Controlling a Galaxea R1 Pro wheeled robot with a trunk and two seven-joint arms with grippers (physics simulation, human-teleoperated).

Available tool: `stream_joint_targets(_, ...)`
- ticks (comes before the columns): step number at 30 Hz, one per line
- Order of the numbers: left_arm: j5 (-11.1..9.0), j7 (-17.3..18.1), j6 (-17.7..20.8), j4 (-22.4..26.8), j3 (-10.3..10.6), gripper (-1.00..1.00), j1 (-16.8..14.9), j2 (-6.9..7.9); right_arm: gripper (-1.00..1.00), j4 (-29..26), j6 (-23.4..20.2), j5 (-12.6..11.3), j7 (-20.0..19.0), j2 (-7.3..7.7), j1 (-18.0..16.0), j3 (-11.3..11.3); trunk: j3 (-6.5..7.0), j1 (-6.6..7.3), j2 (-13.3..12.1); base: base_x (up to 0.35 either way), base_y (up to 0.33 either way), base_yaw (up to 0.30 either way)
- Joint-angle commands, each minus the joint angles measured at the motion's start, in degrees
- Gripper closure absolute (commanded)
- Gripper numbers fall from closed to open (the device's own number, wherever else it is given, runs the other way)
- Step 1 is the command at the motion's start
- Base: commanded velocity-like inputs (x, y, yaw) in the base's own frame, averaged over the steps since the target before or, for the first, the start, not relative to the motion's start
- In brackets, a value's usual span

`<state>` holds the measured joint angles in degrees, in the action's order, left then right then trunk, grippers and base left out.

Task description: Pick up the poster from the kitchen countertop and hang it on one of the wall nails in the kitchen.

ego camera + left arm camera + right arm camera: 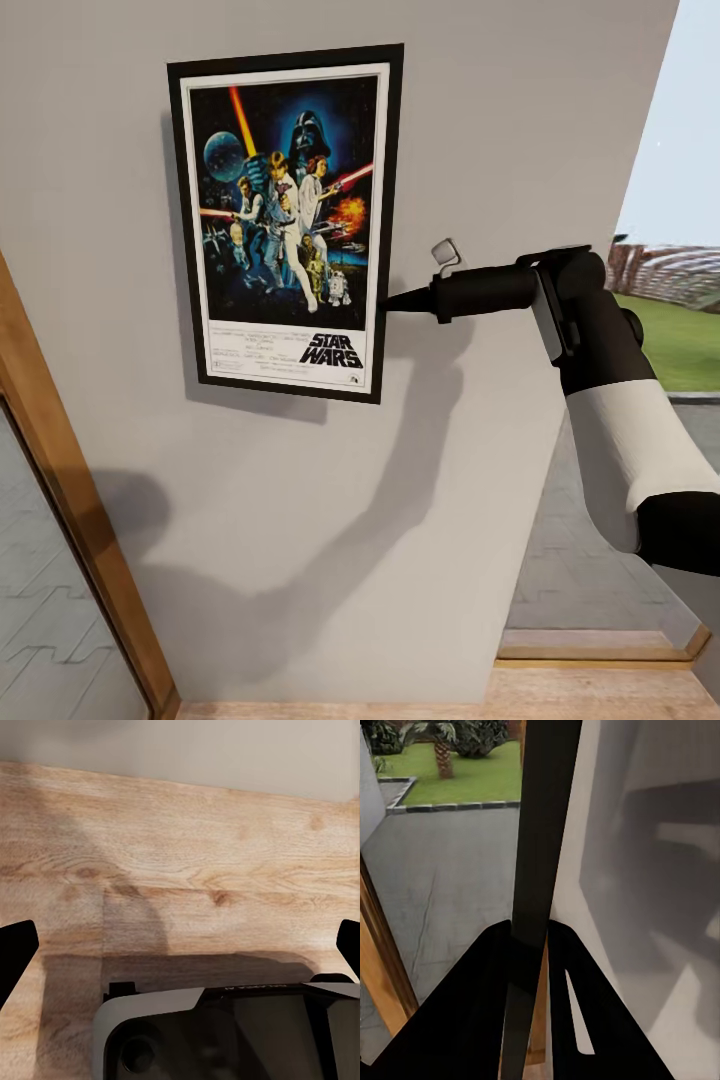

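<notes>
Right hand, poster, pale grey wall.

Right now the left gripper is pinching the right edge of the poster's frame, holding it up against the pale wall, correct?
Not quite: the right gripper, not the left, pinches the poster by its frame's right edge against the pale wall, as the head view shows. In the left wrist view, the left gripper hangs open over wooden flooring.

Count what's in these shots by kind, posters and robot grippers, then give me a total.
Posters: 1, the poster against the wall
Grippers: 2, the right gripper pinching the poster's edge, the left gripper over wood floor
Total: 3
</notes>
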<state>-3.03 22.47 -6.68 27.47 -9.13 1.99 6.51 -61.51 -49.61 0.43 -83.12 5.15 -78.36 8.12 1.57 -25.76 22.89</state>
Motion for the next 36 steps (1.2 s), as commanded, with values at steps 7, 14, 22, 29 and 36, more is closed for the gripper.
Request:
stream_joint_targets(7, -0.31, 0.38, 0.09, 0.04, -0.18, -1.00, 0.03, -0.01, 1.00, -0.01, -0.76, 0.01, -0.28, 0.03, -0.02, 0.06, -0.01, -0.02, 0.03, 0.063, 0.000, 0.000)
stream_joint_targets(14, -0.31, 0.38, 0.09, 0.04, -0.18, -1.00, 0.03, -0.01, 1.00, -0.01, -0.75, 0.01, -0.25, 0.03, -0.04, 0.05, -0.01, -0.02, 0.03, 0.171, 0.000, 0.000)
stream_joint_targets(22, -0.32, 0.18, 0.07, -0.02, -0.18, -1.00, 0.03, -0.17, 1.00, 0.28, -0.64, 0.12, 0.06, 0.20, 0.31, -0.02, -0.01, -0.02, 0.03, 0.018, 0.000, 0.000)
stream_joint_targets(29, -0.32, 0.17, 0.07, -0.03, -0.18, -1.00, 0.03, -0.17, 1.00, 0.28, -0.65, 0.11, 0.06, 0.20, 0.31, -0.02, -0.01, -0.02, 0.03, 0.000, 0.000, 0.000)
stream_joint_targets(36, -0.32, 0.17, 0.07, -0.03, -0.18, -1.00, 0.03, -0.17, 1.00, 0.28, -0.65, 0.11, 0.06, 0.20, 0.31, -0.02, -0.01, -0.02, 0.03, 0.000, 0.000, 0.000)
